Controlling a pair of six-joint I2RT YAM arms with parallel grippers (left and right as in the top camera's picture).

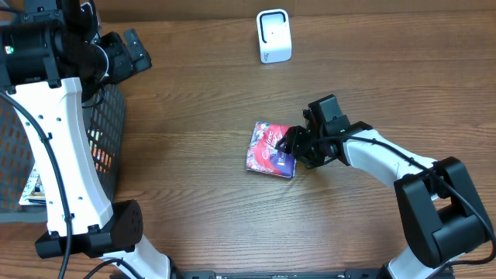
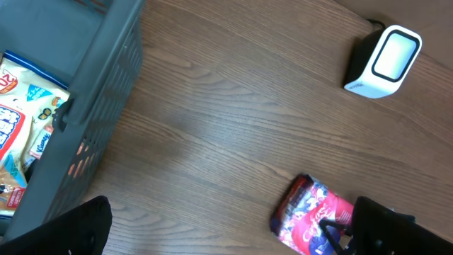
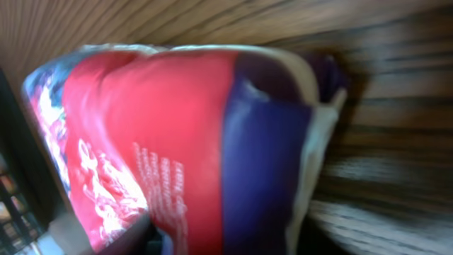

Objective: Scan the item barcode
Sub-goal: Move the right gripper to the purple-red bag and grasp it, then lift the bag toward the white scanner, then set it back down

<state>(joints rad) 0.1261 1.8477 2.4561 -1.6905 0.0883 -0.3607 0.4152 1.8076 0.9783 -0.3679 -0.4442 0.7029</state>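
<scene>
Your right gripper point(image 1: 293, 147) is low on the table point(image 1: 194, 93), just right of centre in the overhead frame. Its dark fingertips meet the right-hand edge of the packet point(image 1: 269, 149). You cannot tell from any view whether the jaws are pinching the packet or only resting against it. From above, the gripper body covers the contact. The right wrist camera is so close that the packet fills about half the frame in a blur.

Your left gripper point(image 1: 132, 53) sits in the upper left of the overhead frame, near the top end of the basket point(image 1: 108, 132). It is spread wide with nothing between its jaws. In the left wrist view, one of its fingers point(image 2: 78, 227) shows in the lower left corner.

The packet lies flat on the wood, turned slightly askew to the frame edges. It is glossy and roughly square. Most of its face is red with white script. There is a busy blue, white and red pattern along its left side and a deep purple-blue band at the end nearest your right gripper. Close up, a pale sealed edge runs beyond that band. The print is too blurred to read.

The scanner point(image 1: 273, 36), white and upright, stands at the upper centre of the overhead frame, well apart from the packet. The basket at the left edge holds snack bags point(image 2: 21, 120).
</scene>
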